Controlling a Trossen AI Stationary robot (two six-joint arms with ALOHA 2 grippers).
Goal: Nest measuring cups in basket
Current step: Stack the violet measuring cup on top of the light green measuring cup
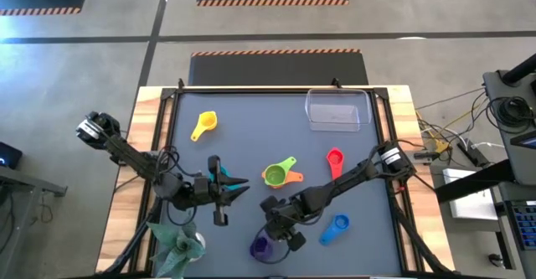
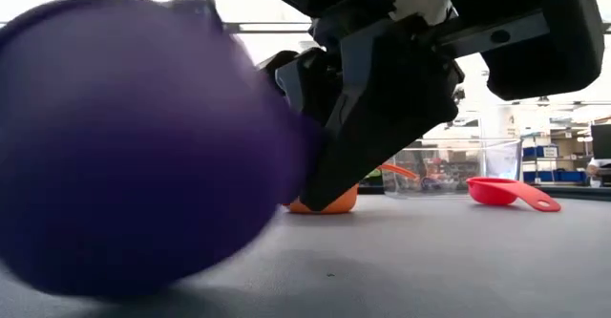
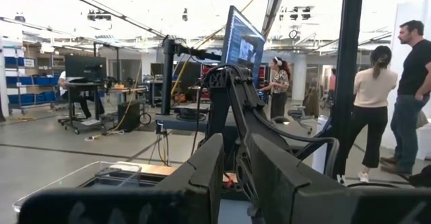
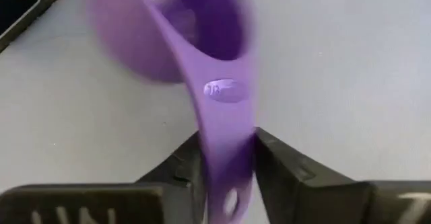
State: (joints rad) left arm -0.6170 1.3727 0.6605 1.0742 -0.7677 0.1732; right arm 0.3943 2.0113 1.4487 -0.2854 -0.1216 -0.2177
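Observation:
My right gripper (image 1: 280, 229) is closing on the purple measuring cup (image 4: 168, 42) near the table's front edge; in the low view this cup (image 2: 124, 146) fills the left side. My left gripper (image 1: 228, 185) hovers left of centre, pointing slightly upward, with a teal cup (image 1: 219, 176) showing beneath its fingers. The yellow cup (image 1: 205, 126), the green cup (image 1: 279, 174) beside the orange one (image 1: 295, 177), the red cup (image 1: 335, 160) and the blue cup (image 1: 335, 229) lie on the mat. The clear basket (image 1: 337, 110) stands at the far right. My left gripper is empty, above the teal cup (image 1: 219, 176). Its own wrist view shows nothing between the fingers (image 3: 202, 177). My right gripper has the purple cup's flat handle (image 4: 225, 126) between its two fingers, near the handle's free end. The fingers slant down from the far right and lie along the handle. The bowl (image 2: 124, 146) points away from the fingers, low over the mat; whether it touches I cannot tell.
Black rails frame the dark mat (image 1: 251, 141), with wooden table edges outside them. A crumpled teal-green thing (image 1: 180, 250) lies at the near left corner. People stand in the room beyond the table.

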